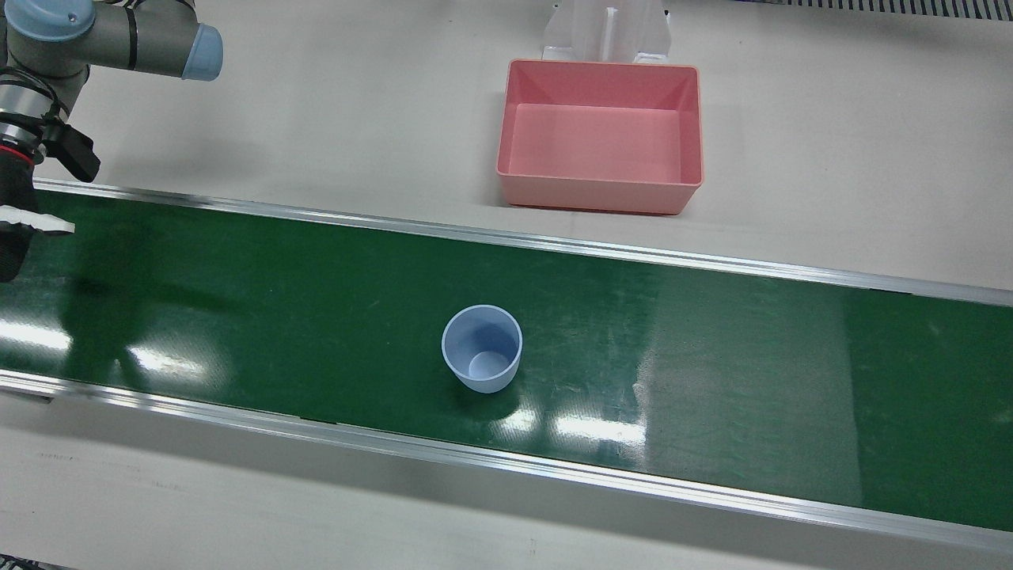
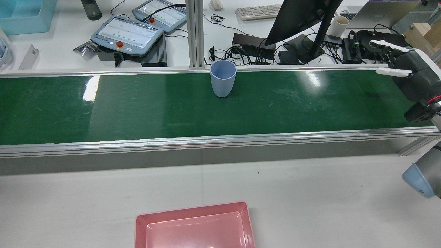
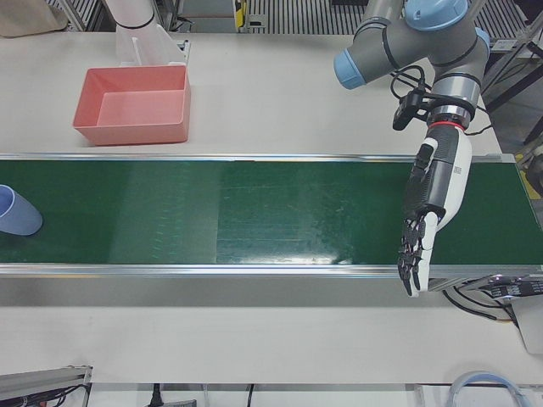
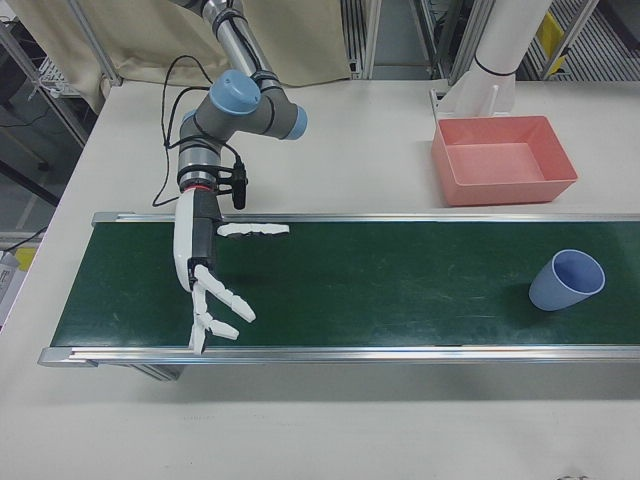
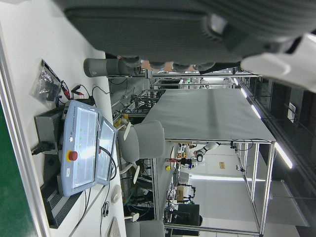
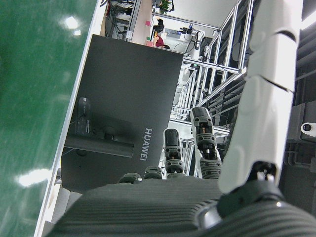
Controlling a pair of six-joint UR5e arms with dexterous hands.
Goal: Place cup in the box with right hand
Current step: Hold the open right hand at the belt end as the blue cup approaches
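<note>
A light blue cup (image 1: 482, 348) stands upright on the green conveyor belt (image 1: 712, 356), near the belt's operator-side rail; the rear view shows the cup (image 2: 223, 78) at the belt's far edge. The empty pink box (image 1: 601, 198) sits on the white table on the robot's side of the belt. My right hand (image 4: 200, 265) hovers open over the belt's end, fingers spread, far from the cup (image 4: 566, 280). My left hand (image 3: 433, 191) hangs open over the opposite end of the belt, holding nothing.
A white pedestal (image 1: 605, 32) stands right behind the box. Beyond the belt's far rail in the rear view are teach pendants (image 2: 129, 36), a black monitor (image 2: 303, 17), cables and a keyboard (image 2: 258, 11). Aluminium rails (image 1: 506, 237) border the belt.
</note>
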